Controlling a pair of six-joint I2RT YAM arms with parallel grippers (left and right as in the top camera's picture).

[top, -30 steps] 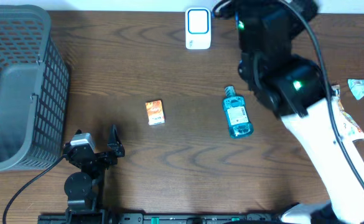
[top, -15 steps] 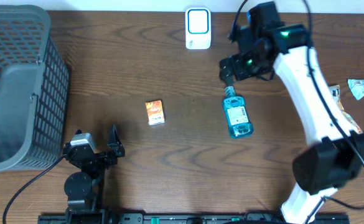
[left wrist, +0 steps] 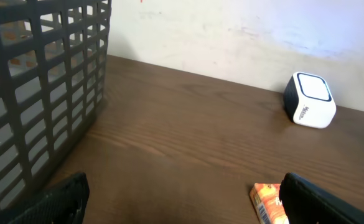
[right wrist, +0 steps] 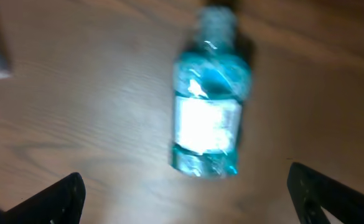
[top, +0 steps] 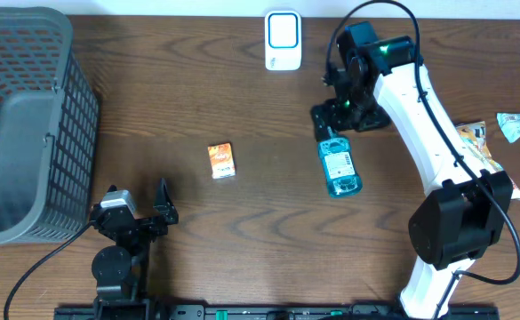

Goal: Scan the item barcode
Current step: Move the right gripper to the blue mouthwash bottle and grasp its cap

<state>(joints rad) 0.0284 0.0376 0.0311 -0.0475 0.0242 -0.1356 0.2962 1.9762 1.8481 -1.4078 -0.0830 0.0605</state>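
Jaws wide, empty: right gripper [top: 328, 120] hovers at cap of blue mouthwash bottle [top: 339, 166]; left gripper [top: 138, 197], also released, well apart from bottle.

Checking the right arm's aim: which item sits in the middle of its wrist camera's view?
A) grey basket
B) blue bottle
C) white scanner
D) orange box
B: the blue bottle lies on its side in the middle of the right wrist view.
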